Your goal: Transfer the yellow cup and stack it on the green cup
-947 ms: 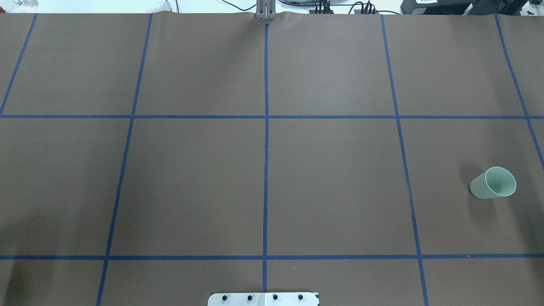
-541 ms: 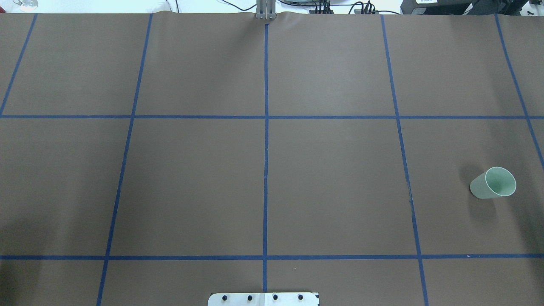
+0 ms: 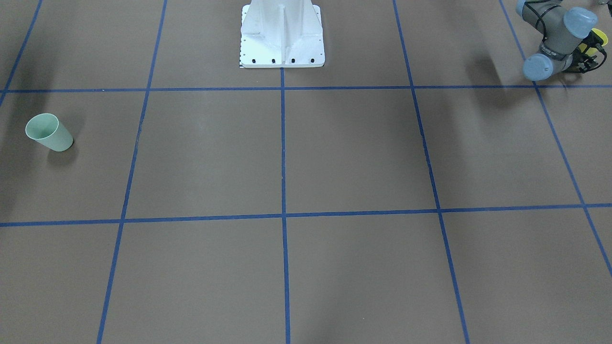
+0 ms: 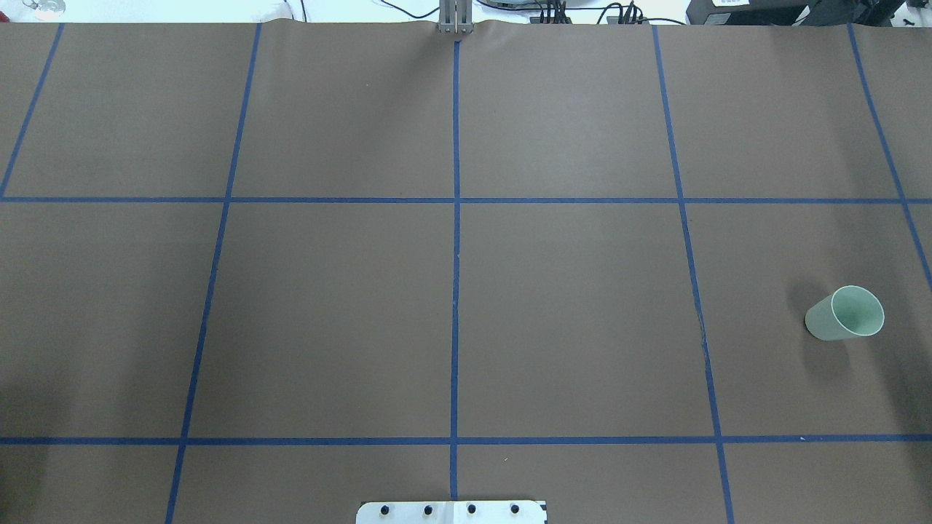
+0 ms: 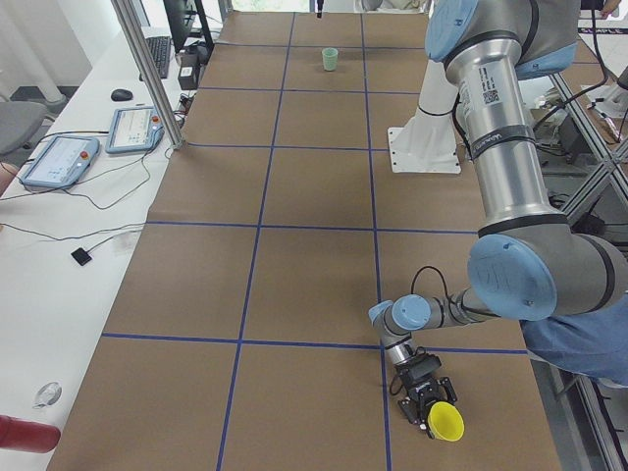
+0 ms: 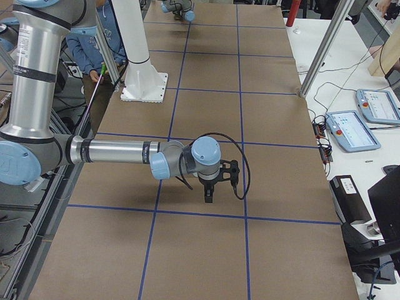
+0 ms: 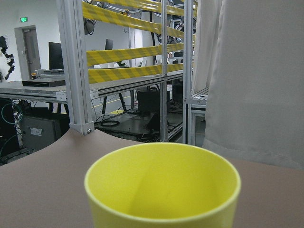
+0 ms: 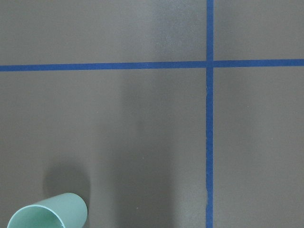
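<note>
Exterior left view: the left arm (image 5: 505, 147) folds steeply down, its wrist level and low over the table (image 5: 294, 186). The left gripper (image 5: 429, 401) sits at the yellow cup (image 5: 445, 423) at the table's left end; whether its fingers pinch the cup cannot be told. The left wrist view adds the cup's open mouth, close up. Exterior right view: the right arm (image 6: 119, 152) stretches level, and the right gripper (image 6: 208, 195) points straight down, its spread not judgeable. Overhead view: the green cup (image 4: 844, 314) stands upright at the far right, well apart from the yellow cup.
</note>
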Robot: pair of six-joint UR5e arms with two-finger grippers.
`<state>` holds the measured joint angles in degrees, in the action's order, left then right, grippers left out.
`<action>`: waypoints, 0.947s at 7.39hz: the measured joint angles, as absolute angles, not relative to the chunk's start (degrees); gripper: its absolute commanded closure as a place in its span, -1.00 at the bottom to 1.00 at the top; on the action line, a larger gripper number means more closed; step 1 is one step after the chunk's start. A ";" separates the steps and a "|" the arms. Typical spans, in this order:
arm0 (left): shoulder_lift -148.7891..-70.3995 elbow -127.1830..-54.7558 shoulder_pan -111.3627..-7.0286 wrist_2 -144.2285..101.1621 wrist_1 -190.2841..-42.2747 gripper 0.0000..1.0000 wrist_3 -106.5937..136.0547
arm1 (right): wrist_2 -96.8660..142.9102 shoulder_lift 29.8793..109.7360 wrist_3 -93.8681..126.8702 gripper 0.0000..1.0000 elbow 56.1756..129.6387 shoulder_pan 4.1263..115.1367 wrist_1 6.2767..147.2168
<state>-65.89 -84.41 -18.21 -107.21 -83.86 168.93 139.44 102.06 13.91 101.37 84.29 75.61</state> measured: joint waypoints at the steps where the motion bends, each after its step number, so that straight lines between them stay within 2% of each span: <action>1: -64.80 -84.58 -18.17 -107.01 -83.92 0.28 168.60 | 139.52 102.12 13.94 -1.00 101.52 84.29 75.61; 5: -57.10 -92.09 -18.47 -97.44 -84.86 0.26 160.85 | 139.59 102.07 14.19 -1.00 102.58 84.29 75.75; 7: -56.47 -92.65 -19.95 -84.39 -89.82 0.26 156.05 | 139.42 100.99 14.35 -1.00 103.20 84.23 75.83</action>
<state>-56.47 -92.65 -19.95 -84.39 -89.82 156.05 139.42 100.99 14.35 103.20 84.23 75.83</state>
